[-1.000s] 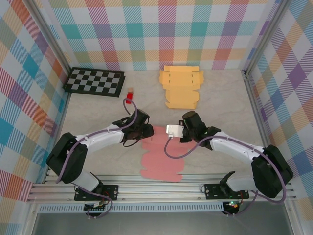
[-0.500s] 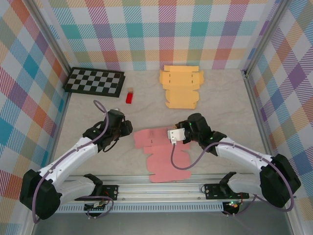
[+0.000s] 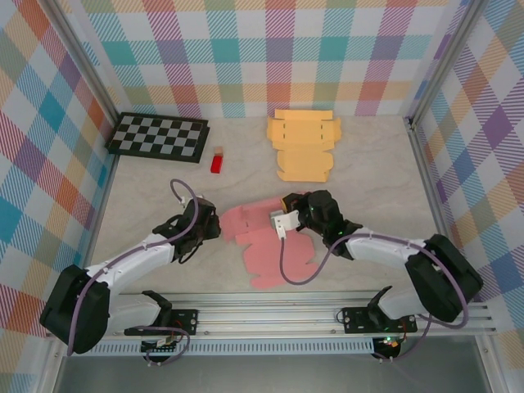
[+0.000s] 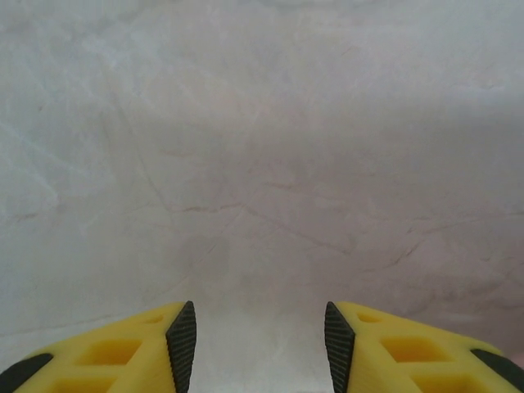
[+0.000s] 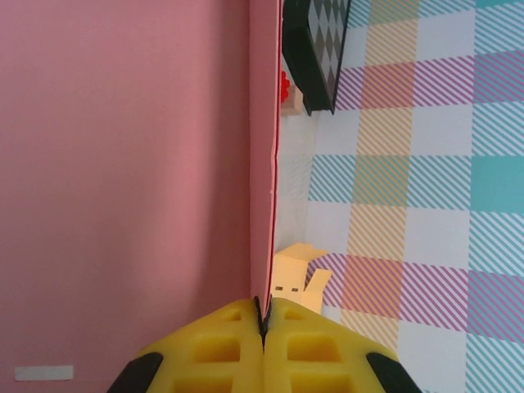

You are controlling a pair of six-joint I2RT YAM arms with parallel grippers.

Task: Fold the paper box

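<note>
The pink paper box [image 3: 270, 246] lies as a flat cut-out in the middle of the table, its far edge raised. My right gripper [image 3: 288, 205] is shut on that far edge. In the right wrist view the yellow fingers [image 5: 264, 315] pinch the thin pink sheet [image 5: 123, 164], which stands edge-on in front of them. My left gripper [image 3: 214, 226] hovers just left of the sheet, apart from it. It is open [image 4: 260, 344] with only bare marbled table between its black pads.
A flat orange paper cut-out [image 3: 303, 146] lies at the back centre. A checkerboard [image 3: 158, 136] lies at the back left, with a small red block [image 3: 217, 160] beside it. Plaid walls close off three sides.
The left gripper let go of the pink sheet's left side, pulled away left, then drifted back beside it. The right gripper, still shut on the sheet, dragged and turned it toward the back left.
</note>
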